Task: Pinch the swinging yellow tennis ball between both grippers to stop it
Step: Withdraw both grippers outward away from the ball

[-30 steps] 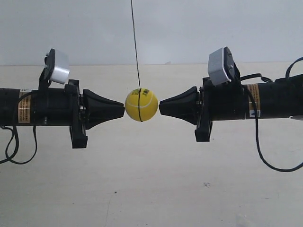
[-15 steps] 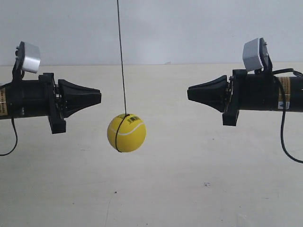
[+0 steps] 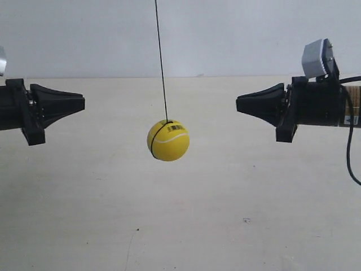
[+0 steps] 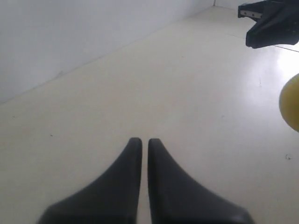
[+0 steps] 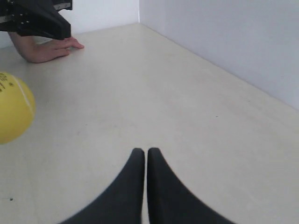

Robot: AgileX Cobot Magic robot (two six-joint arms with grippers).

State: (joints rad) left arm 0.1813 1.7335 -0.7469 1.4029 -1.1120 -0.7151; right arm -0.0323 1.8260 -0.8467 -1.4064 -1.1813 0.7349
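The yellow tennis ball [image 3: 168, 140] hangs free on its thin dark string [image 3: 161, 56], below the level of both tips and touching neither. The arm at the exterior view's left carries my left gripper [image 3: 83, 103], shut and empty, well to the ball's left. My right gripper [image 3: 238, 104], also shut and empty, points at it from the right. In the left wrist view the shut left gripper [image 4: 141, 140] is seen with the ball [image 4: 290, 102] at the frame edge. In the right wrist view the shut right gripper [image 5: 142, 150] has the ball [image 5: 14, 107] off to one side.
A pale table [image 3: 225, 214] lies under the ball, with a light wall [image 3: 237, 34] behind. A person's hand [image 5: 46, 49] rests on the table beyond the left gripper [image 5: 42, 21]. The right gripper [image 4: 271, 23] shows far off in the left wrist view.
Both grippers have pulled apart from the ball, outward toward the frame edges. The ball, held level between the tips a second ago, now hangs lower and has swung left, then back right.
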